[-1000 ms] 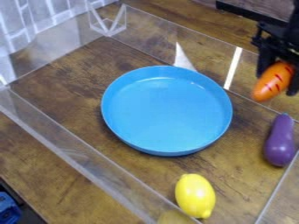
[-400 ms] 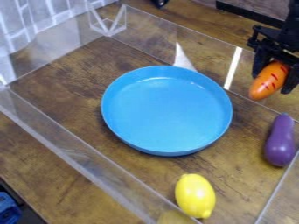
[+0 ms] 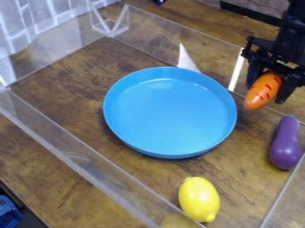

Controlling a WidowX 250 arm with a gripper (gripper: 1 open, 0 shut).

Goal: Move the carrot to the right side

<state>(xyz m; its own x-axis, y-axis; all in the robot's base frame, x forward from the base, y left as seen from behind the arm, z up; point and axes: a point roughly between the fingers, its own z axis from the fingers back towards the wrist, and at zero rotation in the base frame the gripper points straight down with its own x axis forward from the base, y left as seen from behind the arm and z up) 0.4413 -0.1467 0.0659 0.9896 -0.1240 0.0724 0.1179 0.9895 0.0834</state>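
The hand [image 3: 269, 82] is clenched on the carrot [image 3: 262, 91], gripping its upper end; the carrot hangs just beside the blue plate [image 3: 169, 111].

arm: entered from upper right edge
gripper [image 3: 267, 82]: pointed straight down
jaws: clamped on the carrot [image 3: 263, 90]
fingers [image 3: 248, 68]: dark, vertical

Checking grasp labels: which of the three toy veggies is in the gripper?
The carrot, orange, clamped in the gripper beside the blue plate. The eggplant and lemon lie free on the table.
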